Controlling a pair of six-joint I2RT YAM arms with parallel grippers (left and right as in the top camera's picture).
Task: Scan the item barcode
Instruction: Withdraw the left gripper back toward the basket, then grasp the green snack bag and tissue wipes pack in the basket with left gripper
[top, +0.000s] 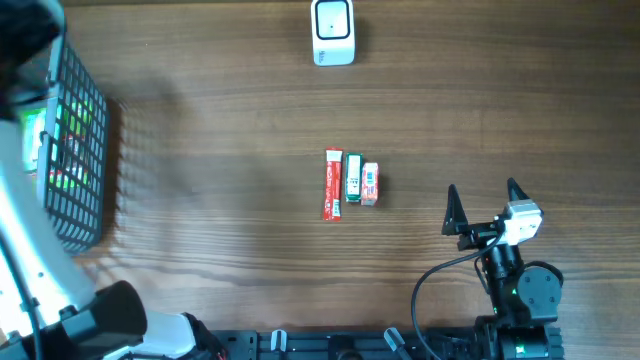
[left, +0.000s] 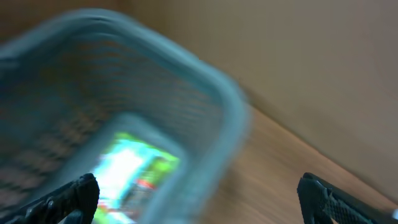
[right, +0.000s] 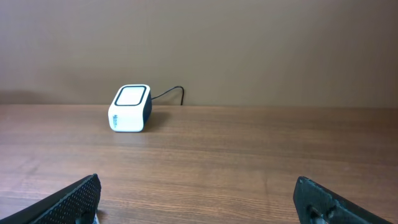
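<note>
The white barcode scanner (top: 333, 32) stands at the table's far edge and shows in the right wrist view as a white scanner (right: 130, 107) with a cable. Three small items lie mid-table: a red stick pack (top: 333, 184), a green box (top: 353, 176) and a white-orange box (top: 370, 184). My left gripper (left: 199, 198) hangs open over the grey wire basket (left: 186, 59), above a blurred green-white packet (left: 134, 168) lying inside. My right gripper (top: 483, 190) rests open and empty at the near right.
The basket (top: 85, 190) sits at the table's left edge with the green-white packet (top: 60, 130) in it. My left arm (top: 30, 260) runs along the left edge. Bare wood lies between the items and the scanner.
</note>
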